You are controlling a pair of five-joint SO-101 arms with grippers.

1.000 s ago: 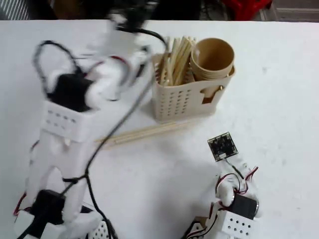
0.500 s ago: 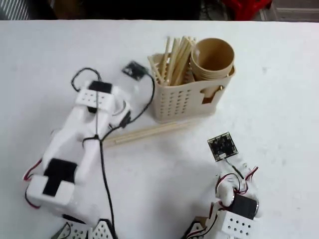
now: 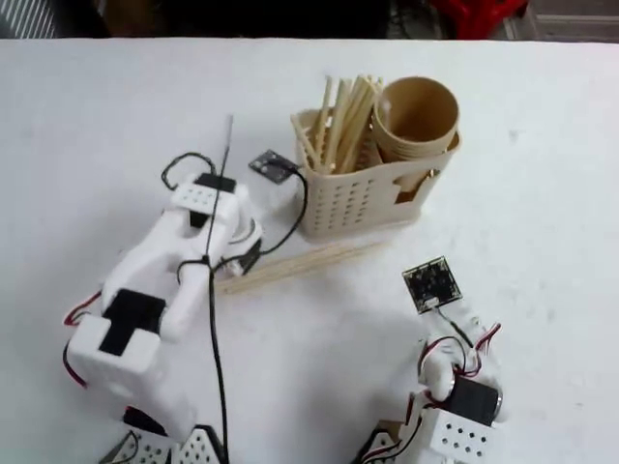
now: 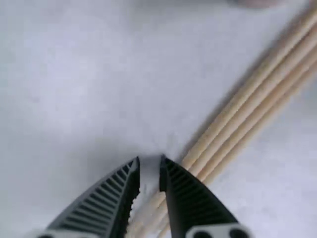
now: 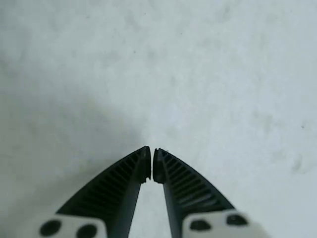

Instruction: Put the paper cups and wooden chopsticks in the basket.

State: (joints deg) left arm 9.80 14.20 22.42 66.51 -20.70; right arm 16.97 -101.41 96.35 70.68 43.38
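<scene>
- My left gripper (image 4: 149, 166) hangs just over the white table (image 4: 74, 74), its jaws narrowly apart with nothing between them.
- A bundle of loose wooden chopsticks (image 4: 247, 109) lies flat on the table right beside that gripper. In the left wrist view the sticks run on beneath one black finger (image 4: 190, 198).
- From the high view, the same loose chopsticks (image 3: 300, 263) lie on the table just in front of the basket (image 3: 358, 198), outside it. One end of them reaches the head of my left arm (image 3: 164, 280).
- The basket is a cream slotted one, standing upright in the middle of the table (image 3: 542, 174).
- A stack of brown paper cups (image 3: 416, 116) sits in one end of the basket, mouths up.
- Beside the cups, more wooden chopsticks (image 3: 338, 116) stand on end in the basket and lean outward above its rim.
- My right gripper (image 5: 151, 163) has its jaws closed tip to tip, gripping nothing, above bare table (image 5: 223, 74).
- My right arm (image 3: 459, 396) sits at the near edge of the table, well apart from the basket.
</scene>
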